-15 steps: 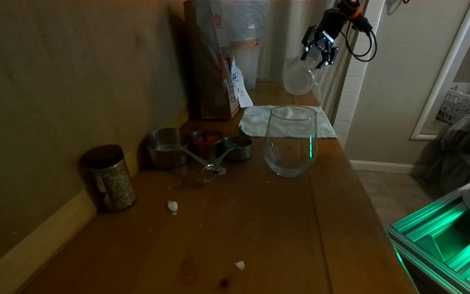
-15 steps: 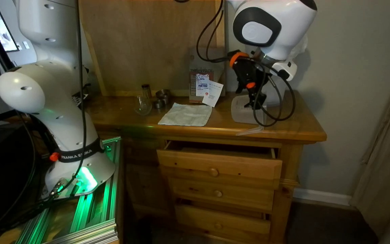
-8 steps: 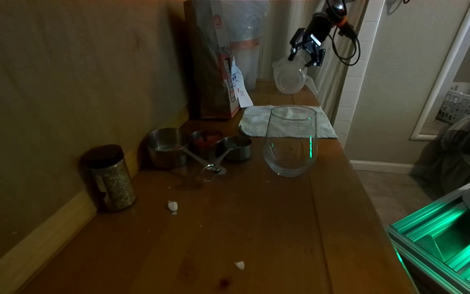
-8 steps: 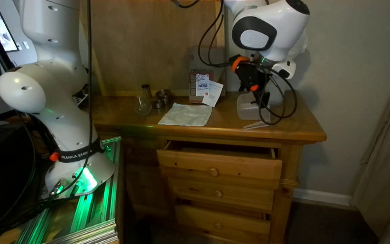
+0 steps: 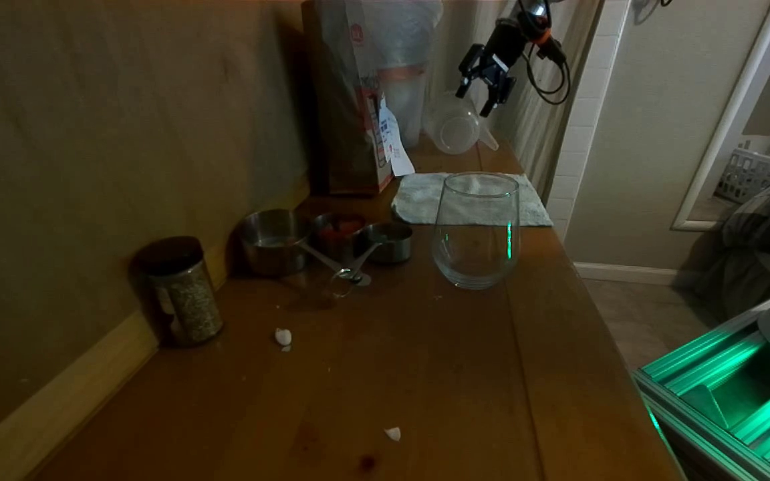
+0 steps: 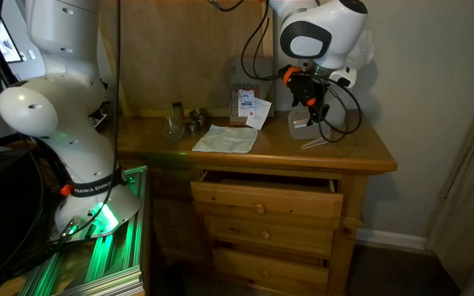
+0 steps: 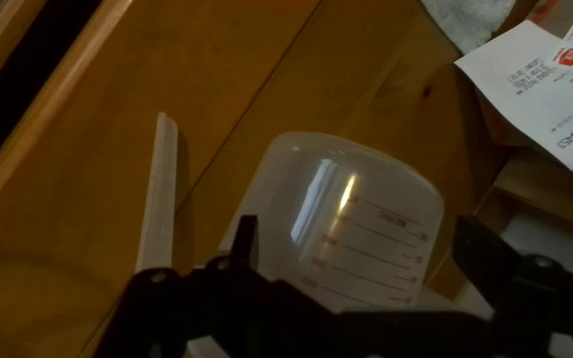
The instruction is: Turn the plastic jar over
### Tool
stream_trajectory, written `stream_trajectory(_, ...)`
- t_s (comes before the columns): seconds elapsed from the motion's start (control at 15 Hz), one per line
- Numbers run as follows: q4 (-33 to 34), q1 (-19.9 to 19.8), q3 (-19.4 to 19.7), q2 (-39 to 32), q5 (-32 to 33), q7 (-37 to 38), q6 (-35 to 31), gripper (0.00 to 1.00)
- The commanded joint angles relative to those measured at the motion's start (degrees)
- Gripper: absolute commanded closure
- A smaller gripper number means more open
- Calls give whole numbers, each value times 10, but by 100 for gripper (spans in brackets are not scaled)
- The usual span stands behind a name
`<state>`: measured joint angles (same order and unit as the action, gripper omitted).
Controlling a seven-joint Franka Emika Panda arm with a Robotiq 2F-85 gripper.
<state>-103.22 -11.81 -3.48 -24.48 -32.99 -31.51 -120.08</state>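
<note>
The plastic jar (image 5: 457, 132) is translucent, frosted white, and lies on its side at the far end of the wooden table, base facing that camera. Its markings and rounded base fill the middle of the wrist view, where the jar (image 7: 346, 199) has its long handle (image 7: 159, 199) sticking out on the left. The mouth end is hidden behind my gripper (image 7: 358, 239). My fingers stand wide apart over the jar: the left one overlaps its side and the right one is clear of it. In an exterior view the gripper (image 5: 472, 104) reaches down at the jar's upper side.
A paper bag (image 5: 351, 133) with a hanging receipt (image 6: 259, 113) and a plastic container (image 5: 404, 100) stand close by. A cloth (image 6: 226, 139), glass (image 5: 476, 260) and several metal measuring cups (image 5: 275, 250) lie further along. Below the front edge a drawer (image 6: 228, 197) is pulled out.
My gripper has moved in from the table's front edge towards the bag side, its fingers a little wider. The jar has shifted the same way, its handle along with it.
</note>
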Motion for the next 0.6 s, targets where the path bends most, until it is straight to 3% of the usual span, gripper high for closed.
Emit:
stream_trajectory(0.0, -19, 1, 3, 23, 2, -6, -31, 0)
stream_trajectory(0.53, -67, -5, 23, 44, 54, -34, -78, 0)
